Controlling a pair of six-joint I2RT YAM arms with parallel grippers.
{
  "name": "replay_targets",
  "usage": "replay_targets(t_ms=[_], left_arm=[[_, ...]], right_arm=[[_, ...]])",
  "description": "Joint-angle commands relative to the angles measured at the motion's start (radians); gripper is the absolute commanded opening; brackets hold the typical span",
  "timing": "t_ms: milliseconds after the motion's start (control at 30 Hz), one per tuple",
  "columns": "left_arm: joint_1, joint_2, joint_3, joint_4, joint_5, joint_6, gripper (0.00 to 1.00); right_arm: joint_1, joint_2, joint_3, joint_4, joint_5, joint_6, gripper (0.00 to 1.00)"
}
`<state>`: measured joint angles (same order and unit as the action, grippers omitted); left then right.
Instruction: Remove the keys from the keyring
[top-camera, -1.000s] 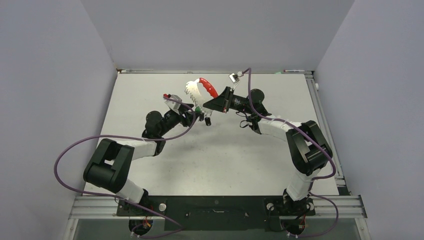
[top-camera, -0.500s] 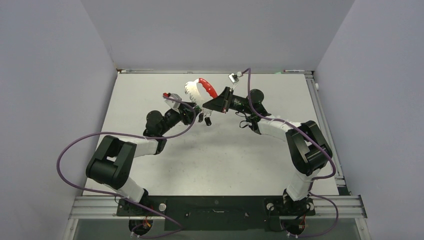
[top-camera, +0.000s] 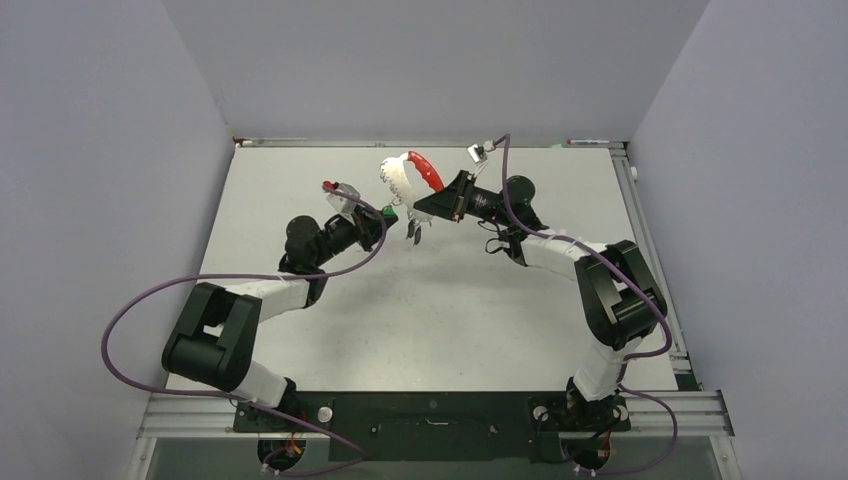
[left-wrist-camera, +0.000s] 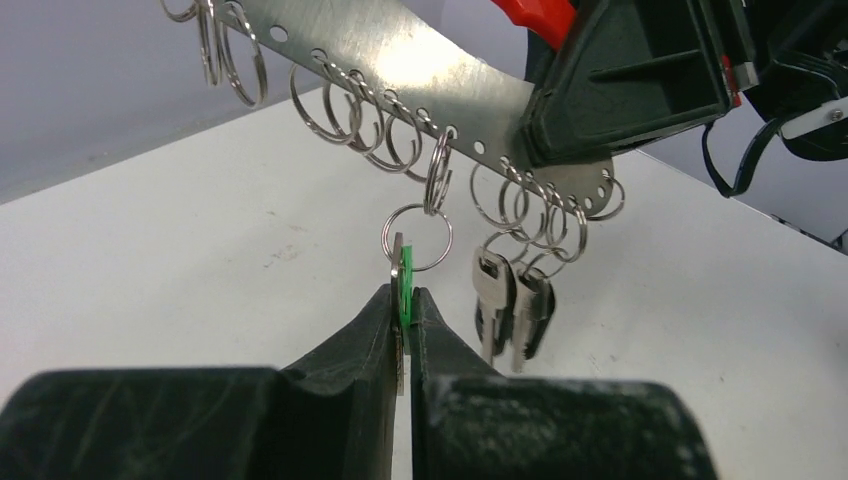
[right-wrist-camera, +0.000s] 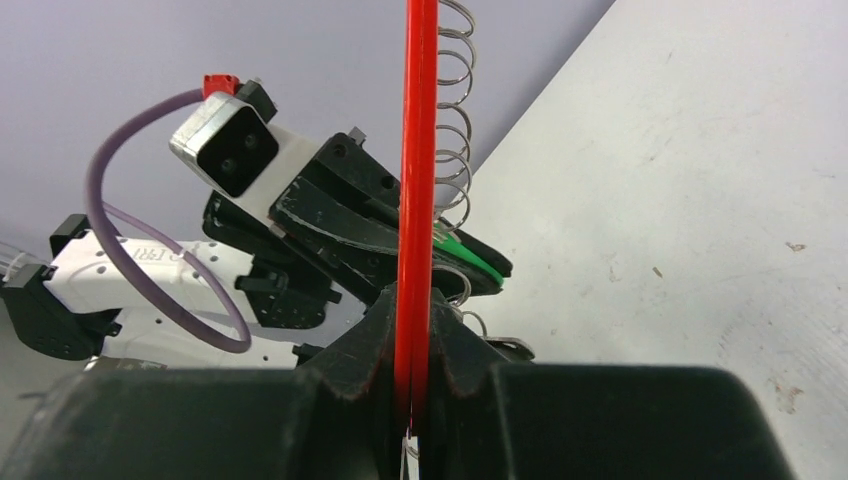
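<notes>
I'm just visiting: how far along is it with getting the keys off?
Done: nothing visibly; no freed key shows on the white table. In hand: the right tool grips the silvery crescent keyring with its red band, and the left tool pinches the green-headed key, still linked to it. Left: that key and at least two silvery keys hanging beside it.

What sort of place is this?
Probably a robotics lab test cell: plain grey walls box in a white table, with the left arm and right arm bolted at its near edge.
</notes>
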<state>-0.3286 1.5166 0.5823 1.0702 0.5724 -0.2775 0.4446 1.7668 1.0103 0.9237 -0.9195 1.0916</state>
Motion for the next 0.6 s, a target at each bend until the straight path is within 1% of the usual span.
replay_targets(t_ms=[0,100,167,367,433,567], left_arm=[[0.009,-0.047,0.08,-0.211,0.117,-0.002,0.0],[0.01,-0.054,0.123,-0.367,0.122,0.061,0.0],[0.01,-0.052,0.158,-0.512,0.103,0.119,0.0],[-0.003,-0.049,0.242,-0.838,0.019,0.316,0.0],[-0.019,-0.046,0.265,-0.945,-0.01,0.416,0.0],[-0.044,-0.029,0.286,-1.096,-0.08,0.51,0.0]], right_arm=[[-0.007,-0.023,-0.016,0.027,0.019,-0.071,0.05],[-0.009,-0.013,-0.031,0.011,0.021,-0.1,0.05],[-0.01,-0.007,-0.046,0.014,0.022,-0.107,0.05],[-0.011,0.015,-0.111,0.017,0.035,-0.127,0.05],[-0.009,0.031,-0.152,0.04,0.039,-0.116,0.05],[0.003,0.076,-0.23,0.113,0.043,-0.072,0.05]])
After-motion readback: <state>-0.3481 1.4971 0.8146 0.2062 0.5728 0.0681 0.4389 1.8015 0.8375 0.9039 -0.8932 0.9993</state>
